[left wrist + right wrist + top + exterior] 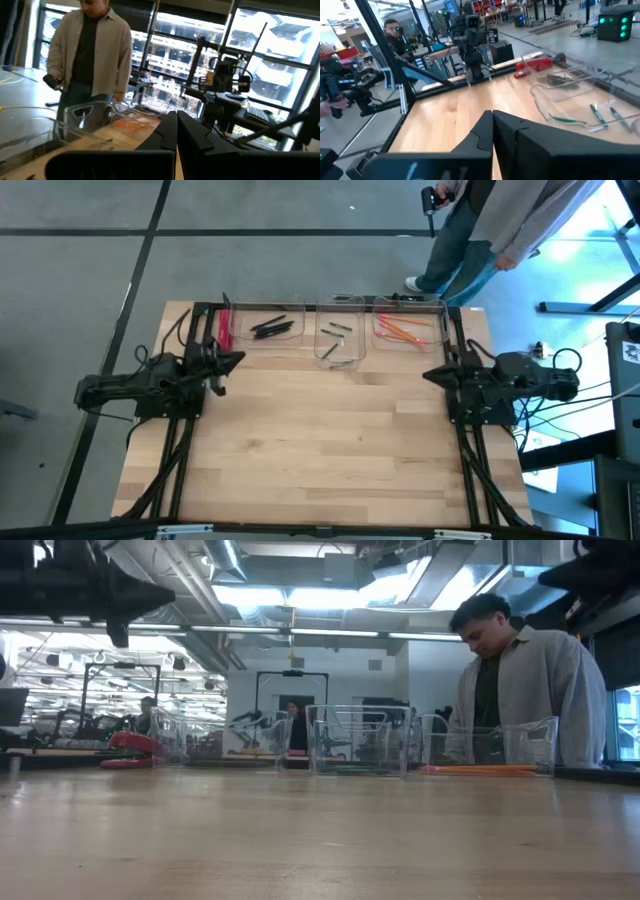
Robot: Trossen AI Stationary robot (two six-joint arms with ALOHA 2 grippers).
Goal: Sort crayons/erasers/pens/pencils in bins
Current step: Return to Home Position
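left gripper (236,361) & right gripper (430,374) sit at bench (330,440) sides, fingers pressed together, nothing held. pens (272,328), crayons (337,332), pencils (403,330) lie in sep. bins (340,363) at far edge. for homing i'd retract slow, stay high, clear of bin walls.

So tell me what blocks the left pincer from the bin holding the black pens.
Nothing visible. Only bare wooden table lies between the left pincer, shut, and the clear plastic tub holding the slim black pens. The thick red bar lies beside that tub, off the line.
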